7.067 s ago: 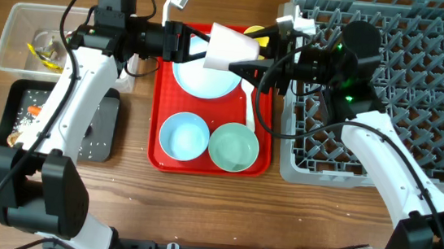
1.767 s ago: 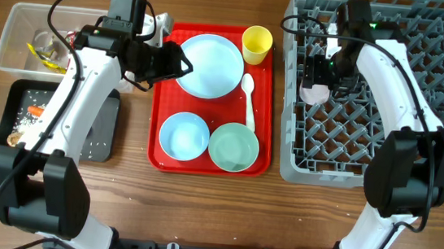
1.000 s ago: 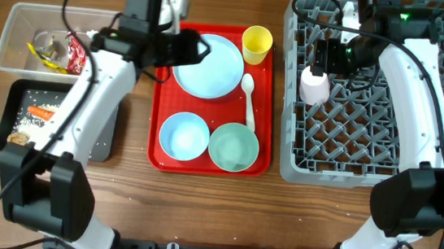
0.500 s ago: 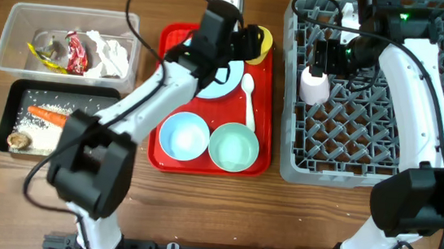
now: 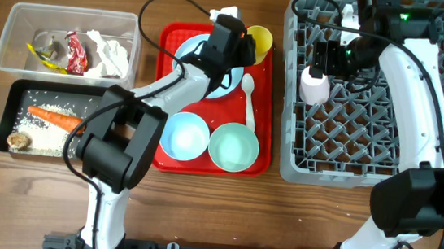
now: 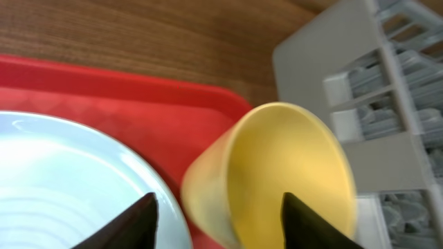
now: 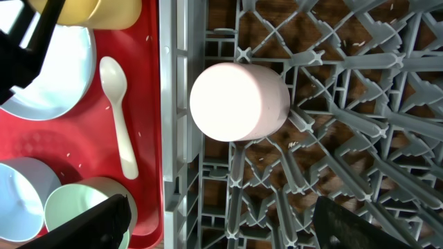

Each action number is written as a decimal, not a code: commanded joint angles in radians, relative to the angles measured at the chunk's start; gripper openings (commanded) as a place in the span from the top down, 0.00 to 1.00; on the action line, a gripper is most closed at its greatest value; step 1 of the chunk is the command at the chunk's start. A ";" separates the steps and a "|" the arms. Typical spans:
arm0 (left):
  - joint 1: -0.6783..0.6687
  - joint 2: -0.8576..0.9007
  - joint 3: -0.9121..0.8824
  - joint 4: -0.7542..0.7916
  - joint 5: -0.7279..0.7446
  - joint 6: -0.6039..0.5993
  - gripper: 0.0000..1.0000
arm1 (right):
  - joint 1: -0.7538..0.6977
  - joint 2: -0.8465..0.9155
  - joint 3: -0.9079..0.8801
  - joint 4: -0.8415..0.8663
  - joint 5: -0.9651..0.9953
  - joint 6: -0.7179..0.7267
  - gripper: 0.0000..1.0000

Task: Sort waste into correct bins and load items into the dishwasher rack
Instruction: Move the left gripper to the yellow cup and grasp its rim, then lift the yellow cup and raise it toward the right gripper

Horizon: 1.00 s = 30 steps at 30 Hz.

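Fingers of the left tool [image 6: 218, 221] stand apart, one on each side of the rim of the yellow cup [image 6: 277, 166] on the red tray [image 6: 104, 90]. The right tool [image 7: 221, 216] hangs wide apart above the small white-pink cup [image 7: 239, 102] in the grey rack [image 7: 360, 138].

tray corner [image 6: 173, 104]: yellow cup [image 6: 284, 173] hemmed by plate [image 6: 62, 187] and rack wall [image 6: 311, 55] | rack: pegs [image 7: 332, 138] ring white-pink cup [image 7: 239, 102]

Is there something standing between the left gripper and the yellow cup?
Nothing visible does. In the left wrist view the cup sits right ahead of the open left gripper, on the red tray beside the plate.
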<state>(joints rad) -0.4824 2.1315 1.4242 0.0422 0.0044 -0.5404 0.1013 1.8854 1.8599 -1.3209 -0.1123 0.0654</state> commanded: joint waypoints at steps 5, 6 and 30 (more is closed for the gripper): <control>0.009 0.021 0.003 0.004 -0.029 0.000 0.64 | -0.003 -0.018 0.014 -0.002 -0.016 -0.011 0.13; 0.010 0.021 0.003 0.005 -0.029 0.000 0.67 | -0.003 -0.018 0.014 -0.002 -0.016 -0.011 0.13; 0.194 -0.182 0.003 -0.091 0.427 0.011 0.96 | -0.003 -0.018 0.014 -0.004 -0.113 -0.066 0.12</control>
<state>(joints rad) -0.3817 2.0563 1.4242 -0.0238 0.1616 -0.5373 0.1013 1.8854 1.8599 -1.3239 -0.1318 0.0612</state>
